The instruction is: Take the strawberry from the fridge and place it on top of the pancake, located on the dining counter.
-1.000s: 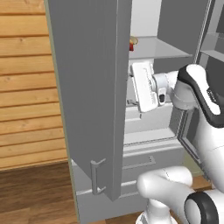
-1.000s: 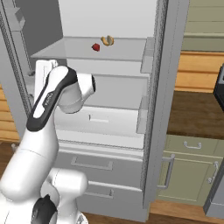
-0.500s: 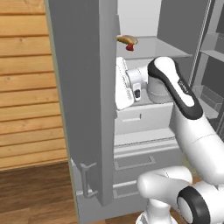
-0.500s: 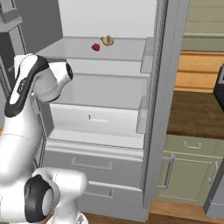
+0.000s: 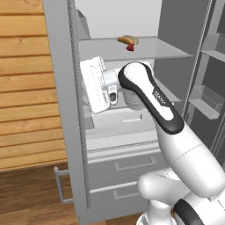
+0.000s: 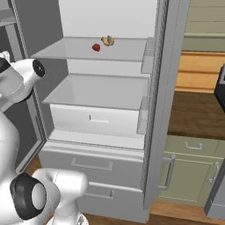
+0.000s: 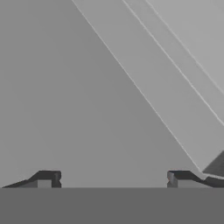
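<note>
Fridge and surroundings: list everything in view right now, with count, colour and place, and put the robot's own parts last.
fridge: one, light grey, doors open, glass shelves inside.
strawberry: one, bright red, on the top shelf.
bun-like food: one, yellow-brown, on the same shelf, just behind the strawberry.
inner drawer: one, white, under the second shelf.
lower drawers: two, grey, bar handles, at the fridge's base.
cabinets: pale grey-green, right of the fridge.
wood-plank wall: tan, left of the fridge.
arm: one, white with dark joints, reaching toward the left door.
tool: one, dark tips, open, empty, facing a grey fridge surface.
</note>
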